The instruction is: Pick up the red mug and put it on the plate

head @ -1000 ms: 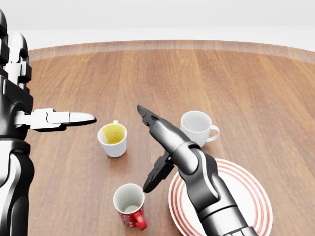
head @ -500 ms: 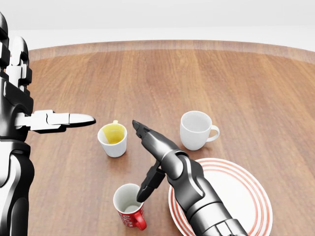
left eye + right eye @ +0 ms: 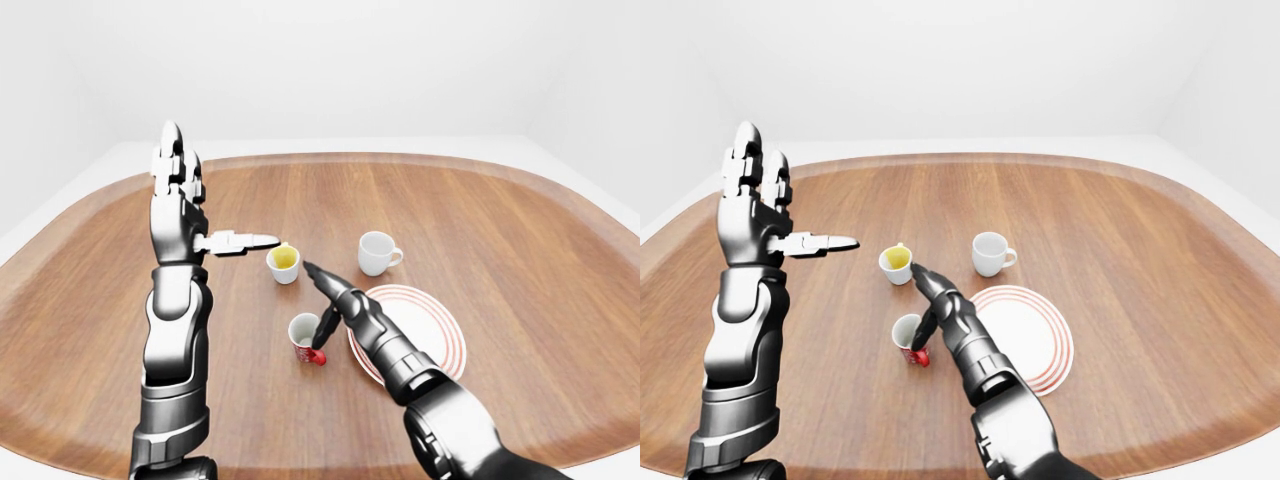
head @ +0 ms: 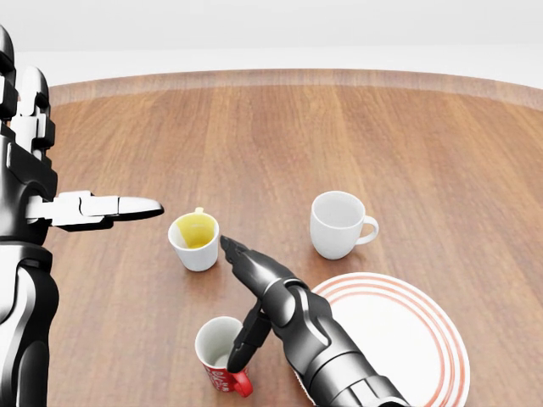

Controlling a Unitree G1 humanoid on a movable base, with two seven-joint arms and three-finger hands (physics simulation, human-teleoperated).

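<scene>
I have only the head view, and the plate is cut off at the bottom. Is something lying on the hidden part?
Observer: No. The left-eye view shows the whole plate. Only the right arm crosses above its left rim.
Operator: My left hand leaves my picture at the left edge. How is it posed?
Observer: The left hand is raised, two fingers straight up and one level, pointing toward the cup with the yellow inside.

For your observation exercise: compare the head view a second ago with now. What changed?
The right hand moved down and leftward in the head view, closing in on the red mug, fingers open, nothing grasped. The left hand, both other cups and the plate stayed put.
</scene>
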